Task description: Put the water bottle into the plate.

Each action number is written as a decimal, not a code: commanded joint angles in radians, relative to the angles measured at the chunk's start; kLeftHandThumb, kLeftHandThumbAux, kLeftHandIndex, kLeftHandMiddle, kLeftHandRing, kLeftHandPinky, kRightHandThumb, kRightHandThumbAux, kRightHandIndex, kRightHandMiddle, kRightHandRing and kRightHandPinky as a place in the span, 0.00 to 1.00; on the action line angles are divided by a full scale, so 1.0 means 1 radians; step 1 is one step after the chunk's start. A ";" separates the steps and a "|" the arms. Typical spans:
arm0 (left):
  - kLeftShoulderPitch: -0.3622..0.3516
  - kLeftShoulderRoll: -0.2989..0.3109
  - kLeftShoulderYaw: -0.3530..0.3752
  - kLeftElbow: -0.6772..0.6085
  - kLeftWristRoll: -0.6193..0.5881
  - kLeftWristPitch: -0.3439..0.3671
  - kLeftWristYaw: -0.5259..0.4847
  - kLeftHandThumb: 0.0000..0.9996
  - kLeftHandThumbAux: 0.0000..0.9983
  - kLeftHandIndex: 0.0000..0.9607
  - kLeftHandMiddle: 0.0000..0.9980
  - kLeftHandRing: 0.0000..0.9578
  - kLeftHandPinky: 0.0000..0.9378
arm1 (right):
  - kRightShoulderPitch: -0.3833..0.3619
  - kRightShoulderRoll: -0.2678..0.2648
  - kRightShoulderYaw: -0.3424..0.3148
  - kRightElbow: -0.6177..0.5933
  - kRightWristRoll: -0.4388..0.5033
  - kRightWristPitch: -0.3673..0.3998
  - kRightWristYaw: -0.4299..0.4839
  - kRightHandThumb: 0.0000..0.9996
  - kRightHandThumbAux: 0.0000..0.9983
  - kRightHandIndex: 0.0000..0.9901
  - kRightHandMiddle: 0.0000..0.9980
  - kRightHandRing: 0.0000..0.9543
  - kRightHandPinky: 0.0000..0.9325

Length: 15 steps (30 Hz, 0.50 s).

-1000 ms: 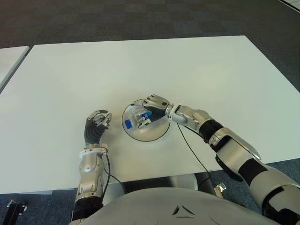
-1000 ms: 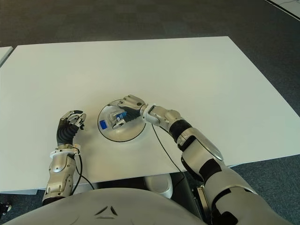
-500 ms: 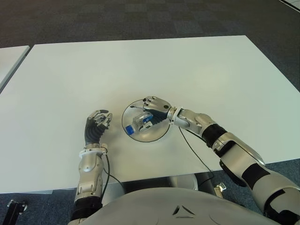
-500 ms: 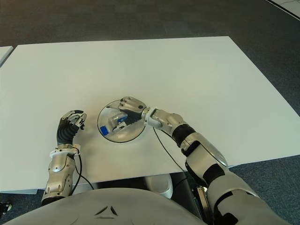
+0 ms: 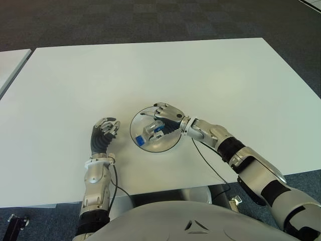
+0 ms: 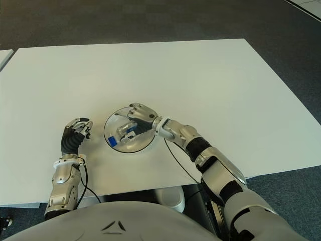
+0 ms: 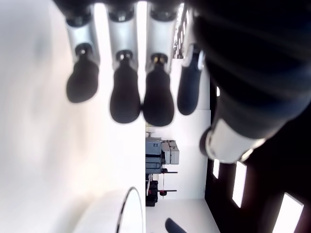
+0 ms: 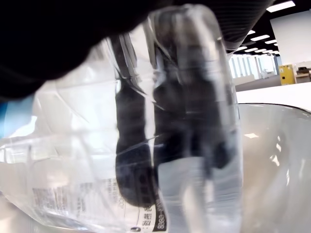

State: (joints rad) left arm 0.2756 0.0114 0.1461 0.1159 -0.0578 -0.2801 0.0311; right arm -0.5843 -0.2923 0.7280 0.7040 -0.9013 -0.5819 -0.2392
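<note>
Both of my hands show over the white table (image 5: 210, 70), one at work and one idle. My right hand (image 5: 165, 114) reaches in from the right over the glass plate (image 5: 173, 142), which sits near the table's front edge, and its fingers (image 8: 133, 160) are curled around the water bottle (image 5: 149, 133). In my right wrist view I see those dark fingers through the clear plastic, wrapped against the bottle's body, with the curved wall of the plate just beyond. The bottle lies tilted inside the plate, its blue cap (image 6: 113, 142) pointing toward my left and down by the plate's left rim, its blue label close under my palm. Whether the bottle's body touches the plate's floor I cannot tell. My left hand (image 5: 104, 131) shows just to the left of the plate, apart from it, wrist raised off the table; in my left wrist view its fingers (image 7: 124, 97) hang side by side, loosely bent and holding nothing, with the plate's rim showing farther off.
</note>
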 commanded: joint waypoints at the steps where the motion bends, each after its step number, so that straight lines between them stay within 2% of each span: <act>1: -0.009 -0.001 0.002 0.015 0.011 -0.013 0.010 0.70 0.72 0.45 0.73 0.75 0.78 | 0.018 -0.004 -0.011 -0.020 0.002 0.016 0.006 0.24 0.11 0.00 0.00 0.00 0.00; 6: -0.011 0.002 0.001 0.023 0.012 -0.029 0.005 0.70 0.72 0.45 0.73 0.75 0.78 | 0.025 -0.007 -0.014 -0.031 0.001 0.021 0.006 0.24 0.11 0.00 0.00 0.00 0.00; 15: -0.005 0.004 0.001 0.010 -0.003 -0.007 -0.005 0.70 0.72 0.45 0.73 0.75 0.76 | 0.048 -0.020 -0.019 -0.075 -0.016 0.034 -0.028 0.24 0.13 0.00 0.00 0.00 0.00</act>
State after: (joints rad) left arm 0.2659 0.0116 0.1457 0.1220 -0.0595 -0.3003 0.0308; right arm -0.5488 -0.3085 0.7178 0.6475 -0.9084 -0.5569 -0.2525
